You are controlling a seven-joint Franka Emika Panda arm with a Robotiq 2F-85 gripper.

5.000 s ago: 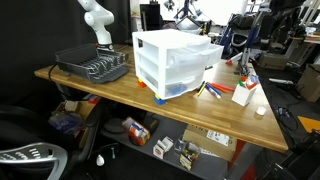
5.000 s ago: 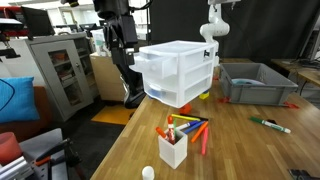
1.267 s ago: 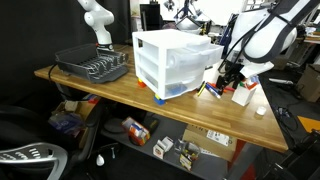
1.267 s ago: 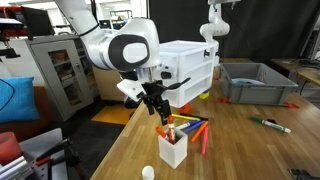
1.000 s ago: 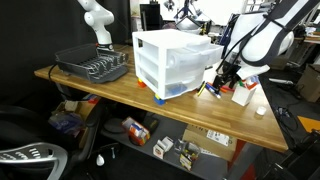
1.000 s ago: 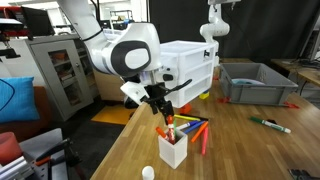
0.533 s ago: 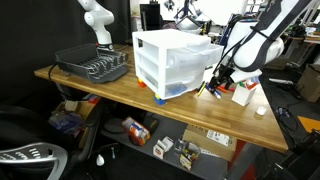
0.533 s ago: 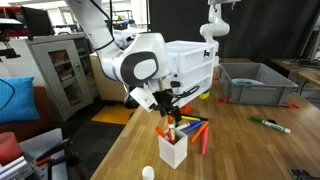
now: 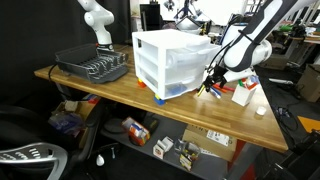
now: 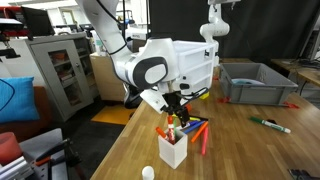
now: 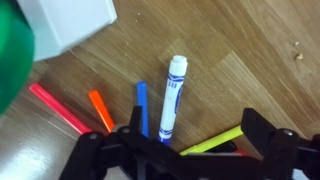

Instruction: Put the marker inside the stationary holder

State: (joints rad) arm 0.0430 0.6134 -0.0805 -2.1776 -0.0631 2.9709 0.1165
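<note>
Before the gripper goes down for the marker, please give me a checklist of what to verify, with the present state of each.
1. Gripper open: ok, jaws wide apart.
2. White-and-blue marker lined up between the jaws: ok.
3. Neighbours clear of the grasp: not ok, all-blue marker lies close beside.
4. Stationary holder upright: ok.
5. Free room inside holder: cannot tell.
</note>
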